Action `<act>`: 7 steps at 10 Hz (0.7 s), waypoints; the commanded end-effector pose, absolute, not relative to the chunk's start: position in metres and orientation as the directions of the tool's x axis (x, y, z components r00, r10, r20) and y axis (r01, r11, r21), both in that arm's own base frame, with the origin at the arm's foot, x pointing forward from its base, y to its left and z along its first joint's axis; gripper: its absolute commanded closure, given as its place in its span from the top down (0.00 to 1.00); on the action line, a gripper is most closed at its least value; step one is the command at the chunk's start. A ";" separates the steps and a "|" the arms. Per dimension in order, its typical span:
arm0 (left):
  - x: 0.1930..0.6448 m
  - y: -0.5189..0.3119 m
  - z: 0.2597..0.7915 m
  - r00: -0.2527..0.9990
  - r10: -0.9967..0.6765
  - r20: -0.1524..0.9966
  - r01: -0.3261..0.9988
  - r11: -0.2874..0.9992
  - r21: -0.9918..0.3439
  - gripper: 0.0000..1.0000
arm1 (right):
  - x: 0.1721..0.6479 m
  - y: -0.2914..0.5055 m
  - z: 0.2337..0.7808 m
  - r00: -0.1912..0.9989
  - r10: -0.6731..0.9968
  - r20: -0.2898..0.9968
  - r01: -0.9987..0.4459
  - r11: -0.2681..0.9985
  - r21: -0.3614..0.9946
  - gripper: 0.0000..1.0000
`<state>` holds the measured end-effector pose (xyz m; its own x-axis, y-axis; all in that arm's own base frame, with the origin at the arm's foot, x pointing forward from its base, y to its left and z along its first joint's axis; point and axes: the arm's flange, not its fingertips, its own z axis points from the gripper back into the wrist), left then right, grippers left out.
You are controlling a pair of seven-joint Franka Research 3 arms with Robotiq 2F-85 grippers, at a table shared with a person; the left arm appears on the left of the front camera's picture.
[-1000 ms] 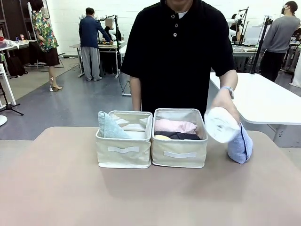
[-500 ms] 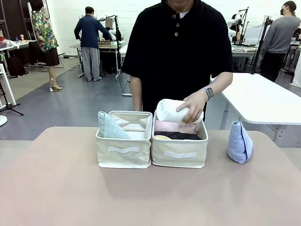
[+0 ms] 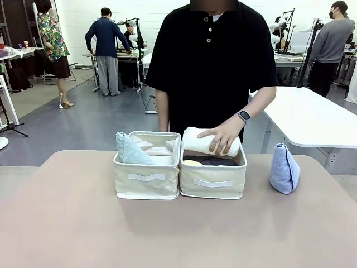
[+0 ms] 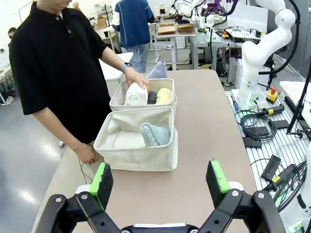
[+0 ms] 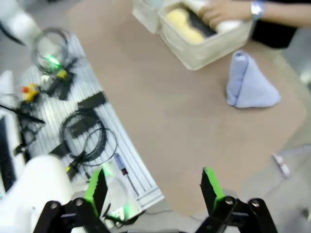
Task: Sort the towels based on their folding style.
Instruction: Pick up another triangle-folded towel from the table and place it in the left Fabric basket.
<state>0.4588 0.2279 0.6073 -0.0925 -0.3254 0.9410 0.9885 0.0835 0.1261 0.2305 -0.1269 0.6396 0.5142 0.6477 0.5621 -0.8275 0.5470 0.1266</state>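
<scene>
Left gripper point(image 4: 159, 177): released, green pads spread wide with nothing between them; it is well apart from both bins, out toward the left end of the table point(image 3: 67, 223).
Right gripper point(image 5: 153, 187): released, jaws wide and empty; it is out past the table's right side, above cables on the metal bench. This view is blurred.
White towel point(image 3: 195, 142): a rolled cylinder lying across the far part of the right bin point(image 3: 212, 181), on top of what is inside, at rim height.
Person's hand point(image 3: 223, 135): laid over the right end of the white towel, fingers curled around it, a watch on the wrist.
Yellow towel point(image 3: 192, 163): rolled, in the right bin at its near left corner, only partly visible.
Dark grey towel point(image 3: 217, 162): in the right bin, just right of the yellow towel and below the white one.
Pale green towel point(image 3: 129, 151): a cone-shaped fold standing in the left bin point(image 3: 146, 181), against its left wall.
Light blue towel point(image 3: 284, 169): a cone-shaped fold standing on the table, right of the right bin and apart from it.
Bins: side by side at the middle of the table, walls touching.
</scene>
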 end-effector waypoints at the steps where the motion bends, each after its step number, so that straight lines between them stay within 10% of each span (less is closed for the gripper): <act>1: 0.456 0.227 0.609 -0.099 -0.311 0.945 0.988 0.084 0.131 1.00 | 0.292 -0.088 0.649 0.714 0.572 0.405 -0.674 0.718 0.175 1.00; 7: 0.456 0.227 0.609 -0.099 -0.311 0.945 0.988 0.084 0.131 1.00 | 0.356 -0.023 0.622 0.814 0.503 0.290 -0.560 0.812 0.166 1.00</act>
